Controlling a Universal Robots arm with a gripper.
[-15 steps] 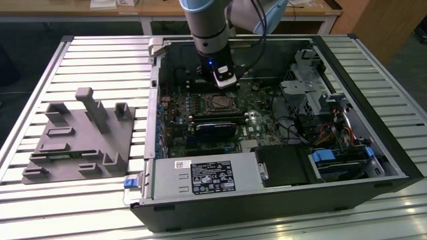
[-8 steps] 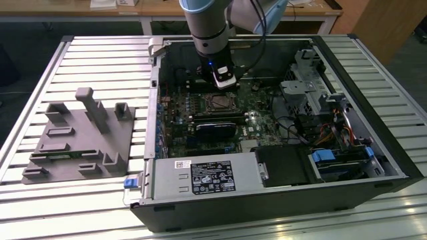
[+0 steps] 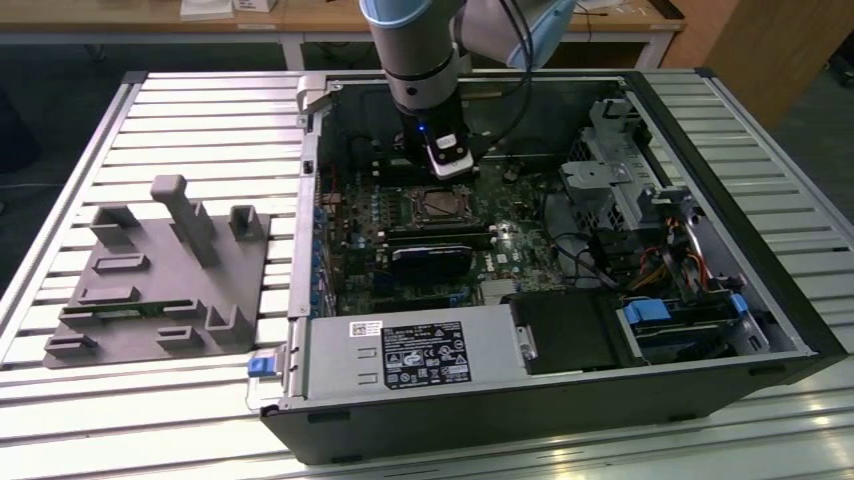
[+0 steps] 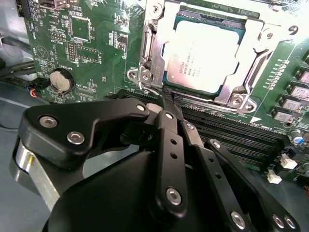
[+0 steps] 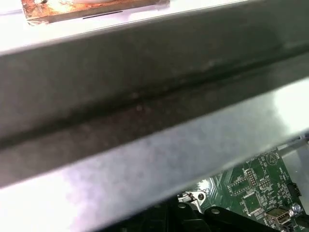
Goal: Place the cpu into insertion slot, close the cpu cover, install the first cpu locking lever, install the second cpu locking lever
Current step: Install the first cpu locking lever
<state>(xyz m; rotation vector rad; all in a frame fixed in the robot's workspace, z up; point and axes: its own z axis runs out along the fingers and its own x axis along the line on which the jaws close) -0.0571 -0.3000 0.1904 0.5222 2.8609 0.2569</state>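
The cpu [image 4: 205, 53], a pale square chip, lies in the insertion slot [image 3: 434, 205] on the green board. The silvery cpu cover [image 4: 251, 50] lies flat around the chip. A thin metal lever [image 4: 146, 46] runs along one side of the socket and another [image 4: 258, 60] along the opposite side. My gripper [image 4: 163, 99] is shut, its black fingers pressed together with the tips right at the socket's near corner by a screw [image 4: 145, 76]. Whether the tips touch a lever is hidden. In the exterior view the gripper [image 3: 451, 172] hangs just behind the socket.
Black memory slots [image 4: 231, 133] run next to the socket. A round coin battery [image 4: 61, 81] sits on the board. The open computer case [image 3: 801, 330] holds a power supply [image 3: 414, 355] and drive bay. A grey fixture [image 3: 160, 275] stands at the exterior view's left. The case wall [image 5: 145, 111] is close to the wrist.
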